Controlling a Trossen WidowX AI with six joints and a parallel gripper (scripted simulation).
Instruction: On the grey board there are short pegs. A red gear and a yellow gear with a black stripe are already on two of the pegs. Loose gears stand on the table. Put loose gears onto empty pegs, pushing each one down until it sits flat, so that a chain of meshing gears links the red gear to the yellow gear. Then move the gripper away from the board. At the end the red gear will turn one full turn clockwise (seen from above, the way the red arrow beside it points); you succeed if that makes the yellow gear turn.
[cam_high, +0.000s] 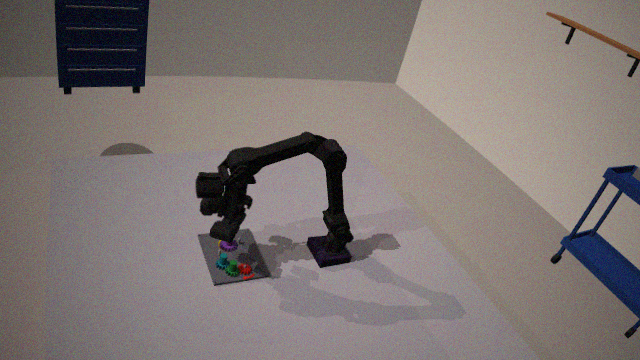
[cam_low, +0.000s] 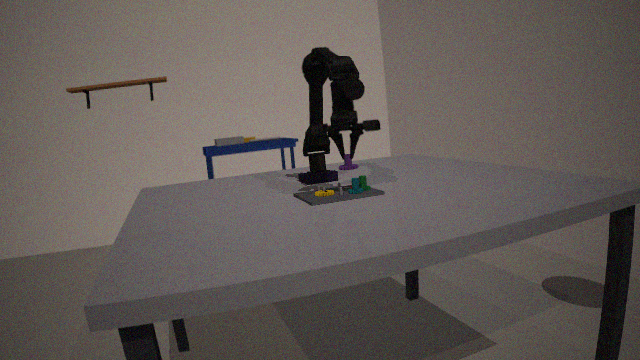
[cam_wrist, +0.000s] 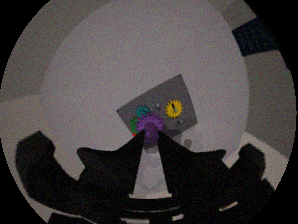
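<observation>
currently, claw (cam_high: 227, 239) (cam_low: 348, 156) (cam_wrist: 150, 132) gripping purple gear (cam_high: 228, 246) (cam_low: 348, 166) (cam_wrist: 150, 121), above table, grey board (cam_high: 216, 277) (cam_low: 315, 203) (cam_wrist: 177, 86) bearing yellow gear (cam_low: 324, 193) (cam_wrist: 174, 108)

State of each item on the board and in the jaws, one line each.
Jaws: shut on the purple gear.
Purple gear: held, raised above the board.
Teal gear: on the board, released.
Green gear: on the board, released.
Red gear: on the board.
Yellow gear: on the board.
Grey board: on the table.
</observation>
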